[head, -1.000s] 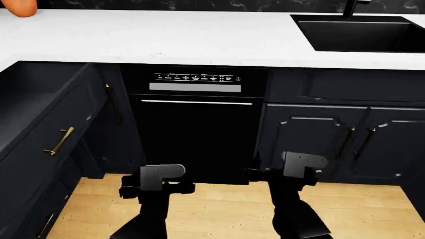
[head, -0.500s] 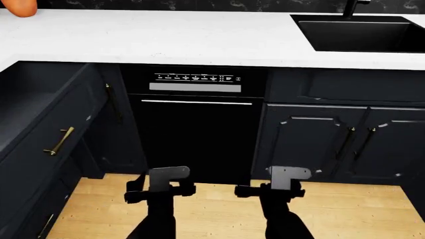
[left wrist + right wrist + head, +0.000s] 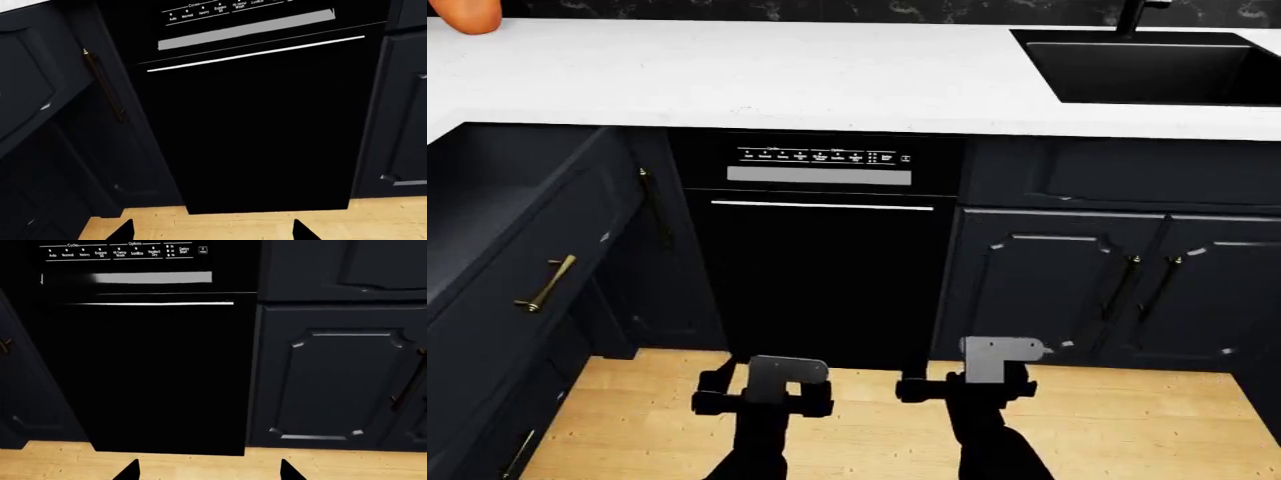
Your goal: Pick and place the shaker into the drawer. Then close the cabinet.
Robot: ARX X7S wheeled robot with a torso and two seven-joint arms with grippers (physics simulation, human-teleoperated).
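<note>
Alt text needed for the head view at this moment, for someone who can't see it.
Two black robot arms hang low over a light wooden floor, left gripper and right gripper both empty, facing a glossy black dishwasher under a white countertop. A dark blue-black drawer stands open at left, with a black sink at upper right. No shaker is visible.

My left wrist camera looks at the glossy black dishwasher (image 3: 257,135), which fills most of the picture. Its silver bar handle (image 3: 256,52) runs across the door below a grey strip and a row of small white control labels (image 3: 213,9) (too small for me to read fully). Dark blue-black cabinet (image 3: 47,115) fronts flank it on both sides. Light wooden floor (image 3: 220,226) shows beneath, with my left gripper (image 3: 212,231) fingertips set wide apart.
</note>
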